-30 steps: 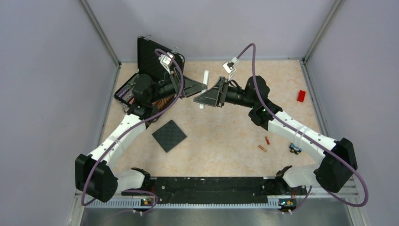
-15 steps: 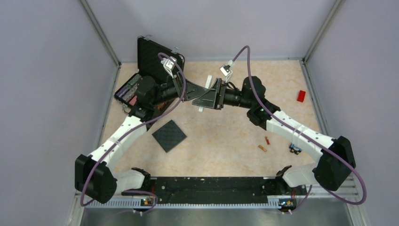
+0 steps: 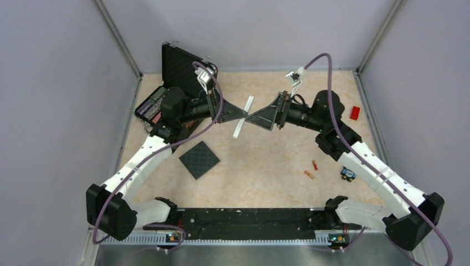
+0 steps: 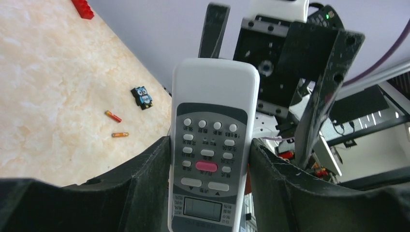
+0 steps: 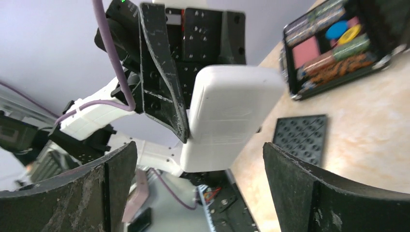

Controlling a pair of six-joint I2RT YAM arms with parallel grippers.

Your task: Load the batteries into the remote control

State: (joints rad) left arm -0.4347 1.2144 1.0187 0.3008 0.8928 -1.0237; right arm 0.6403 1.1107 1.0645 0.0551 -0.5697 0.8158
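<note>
My left gripper (image 3: 239, 114) is shut on the white remote control (image 3: 243, 117) and holds it above the table's middle back. In the left wrist view the remote (image 4: 212, 140) shows its grey button panel, clamped between both fingers. My right gripper (image 3: 253, 117) is open and empty, facing the remote's plain white back (image 5: 227, 113) from the right, a short gap away. Two tiny orange-red batteries (image 3: 311, 169) lie on the table at the right; they also show in the left wrist view (image 4: 116, 125).
A black square pad (image 3: 199, 159) lies left of centre. An open black case (image 3: 161, 105) with coloured parts stands at the back left. A red block (image 3: 354, 113) lies at the far right, a small owl figure (image 3: 347, 174) near the batteries.
My right gripper has let go of the remote and drawn back to the right, jaws open. My left gripper now holds the remote alone, tilted.
</note>
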